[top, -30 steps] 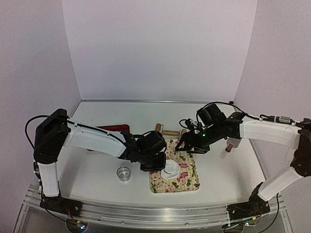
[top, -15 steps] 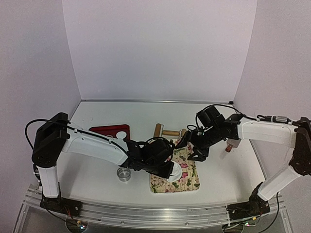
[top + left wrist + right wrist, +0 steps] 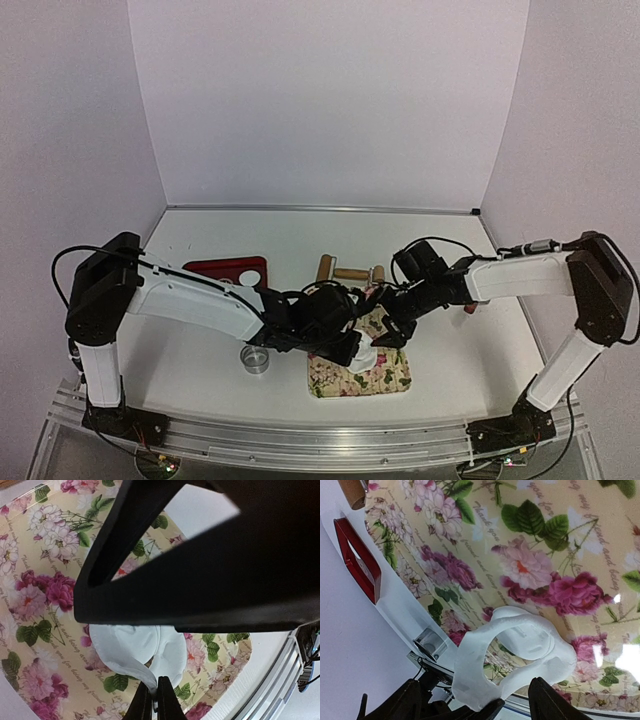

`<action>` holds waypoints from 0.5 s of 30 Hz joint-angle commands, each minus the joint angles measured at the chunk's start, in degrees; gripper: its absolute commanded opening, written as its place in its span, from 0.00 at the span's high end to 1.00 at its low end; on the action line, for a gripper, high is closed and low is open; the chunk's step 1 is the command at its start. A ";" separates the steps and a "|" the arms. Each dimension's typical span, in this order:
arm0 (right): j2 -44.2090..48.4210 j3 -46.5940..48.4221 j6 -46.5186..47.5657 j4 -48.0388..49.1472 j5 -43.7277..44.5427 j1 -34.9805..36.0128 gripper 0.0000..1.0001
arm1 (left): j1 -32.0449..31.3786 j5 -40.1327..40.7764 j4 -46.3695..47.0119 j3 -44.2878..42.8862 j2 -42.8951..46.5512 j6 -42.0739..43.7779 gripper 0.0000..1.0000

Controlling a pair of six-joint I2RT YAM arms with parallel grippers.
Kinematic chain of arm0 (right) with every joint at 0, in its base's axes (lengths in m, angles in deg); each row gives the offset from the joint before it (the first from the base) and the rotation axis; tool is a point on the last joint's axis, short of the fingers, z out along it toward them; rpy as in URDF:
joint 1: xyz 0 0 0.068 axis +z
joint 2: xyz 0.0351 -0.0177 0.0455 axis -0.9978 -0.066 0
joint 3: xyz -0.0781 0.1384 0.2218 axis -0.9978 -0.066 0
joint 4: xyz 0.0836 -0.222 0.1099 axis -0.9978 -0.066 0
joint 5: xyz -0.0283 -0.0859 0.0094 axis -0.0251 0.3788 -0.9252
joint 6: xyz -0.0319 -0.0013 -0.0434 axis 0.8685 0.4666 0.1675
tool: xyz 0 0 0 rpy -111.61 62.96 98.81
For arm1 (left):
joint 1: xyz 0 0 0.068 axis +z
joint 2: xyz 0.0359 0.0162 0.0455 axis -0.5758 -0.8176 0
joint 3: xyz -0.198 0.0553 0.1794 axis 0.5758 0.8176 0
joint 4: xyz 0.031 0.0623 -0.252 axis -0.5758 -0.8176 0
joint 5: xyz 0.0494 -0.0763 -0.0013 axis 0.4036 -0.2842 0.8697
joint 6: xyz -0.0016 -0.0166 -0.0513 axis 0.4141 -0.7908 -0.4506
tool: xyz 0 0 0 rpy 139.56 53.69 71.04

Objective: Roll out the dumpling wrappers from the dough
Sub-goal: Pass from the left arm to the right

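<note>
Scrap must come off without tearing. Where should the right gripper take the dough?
Likely the dough's thin band lifted off the mat, edge-on from the outer rim: a finger fits underneath, clear of the wrapper inside the hole. The left gripper pinches another edge.

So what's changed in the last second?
The left gripper, shut on the white dough sheet with the round hole, peeled it up off the floral mat. The open right gripper swung in towards it. Metal ring cutter, red tray and wooden rolling pin stayed put.
</note>
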 commanded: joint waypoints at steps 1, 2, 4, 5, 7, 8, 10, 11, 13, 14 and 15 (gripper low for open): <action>-2.97 -0.13 -3.53 7.70 -2.28 0.29 0.36 | -0.57 -1.07 2.52 -1.84 2.24 3.64 0.95; -3.62 -0.24 -3.88 8.28 -2.73 0.31 0.36 | -0.54 -1.22 2.65 -1.96 2.13 3.86 0.94; -5.02 -0.58 -4.76 10.28 -4.02 0.45 0.38 | -0.56 -1.35 2.84 -2.29 1.95 4.25 0.94; -5.48 -0.90 -5.26 11.94 -4.39 0.60 0.39 | -0.62 -1.48 2.98 -2.39 1.89 4.47 0.94; -6.36 -1.57 -6.21 14.51 -5.02 0.66 0.44 | -0.59 -1.89 3.11 -2.61 1.67 4.78 0.94; -6.86 -1.71 -6.59 15.75 -5.47 0.67 0.46 | -0.57 -2.11 3.31 -2.64 1.57 4.82 0.94; -7.84 -1.75 -7.19 17.82 -6.80 0.65 0.50 | -0.62 -2.36 3.78 -2.60 1.37 4.74 0.94; -8.25 -1.83 -7.50 18.62 -7.24 0.69 0.53 | -0.57 -2.46 4.07 -2.64 1.24 4.68 0.94; -8.56 -2.03 -7.71 19.40 -8.00 0.70 0.56 | -0.58 -2.41 4.20 -2.99 0.85 4.71 0.94; -8.65 -2.25 -7.85 19.82 -8.44 0.67 0.58 | -0.61 -2.24 4.03 -3.31 0.58 4.71 0.94; -8.81 -2.62 -8.09 20.66 -9.35 0.67 0.59 | -0.57 -1.88 3.66 -3.76 0.04 4.59 0.94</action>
